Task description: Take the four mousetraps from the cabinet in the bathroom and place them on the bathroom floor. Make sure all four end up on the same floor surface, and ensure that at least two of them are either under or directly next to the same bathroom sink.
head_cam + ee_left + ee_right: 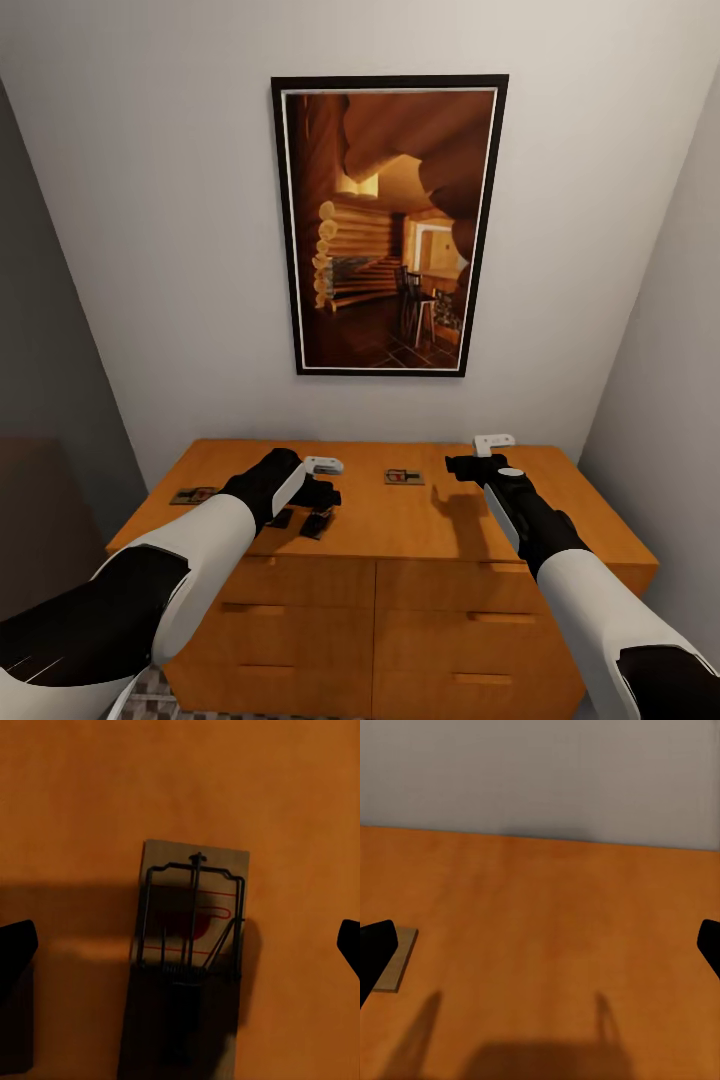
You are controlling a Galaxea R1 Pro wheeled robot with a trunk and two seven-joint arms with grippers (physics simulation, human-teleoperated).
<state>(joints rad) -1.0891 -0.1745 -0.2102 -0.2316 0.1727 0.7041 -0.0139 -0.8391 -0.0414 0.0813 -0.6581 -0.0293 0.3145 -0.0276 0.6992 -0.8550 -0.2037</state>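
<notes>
Head view first: a pale wall with one black-framed picture point(390, 225) of a log-cabin interior hangs straight above the orange-brown wooden cabinet point(560, 510), whose smooth flat top spans a narrow alcove between two side walls. Below the top, three rows of drawer fronts with slim bar handles point(499, 617). A patch of cube-patterned bathroom floor point(150, 695) peeks out at the cabinet's lower left corner. Two mousetraps counted plainly on the top: one near the cabinet's left edge point(194, 495), one at mid-top point(403, 477). The left gripper point(302, 519) points down onto the top between them, dark fingers spread; the right gripper point(466, 466) hovers over the right half, where bare wood lies open around it.

Left wrist view: a third mousetrap point(187, 967), a flat rectangular board with dark wire bar, spring and a red mark, lies on the cabinet top, centred between the black fingertips point(16, 952), which stand wide apart and clear of it.

Right wrist view: smooth orange wood runs to the grey wall; fingertips point(375, 945) are spread, nothing between them. A pale board corner point(397, 960) lies beside one fingertip.
</notes>
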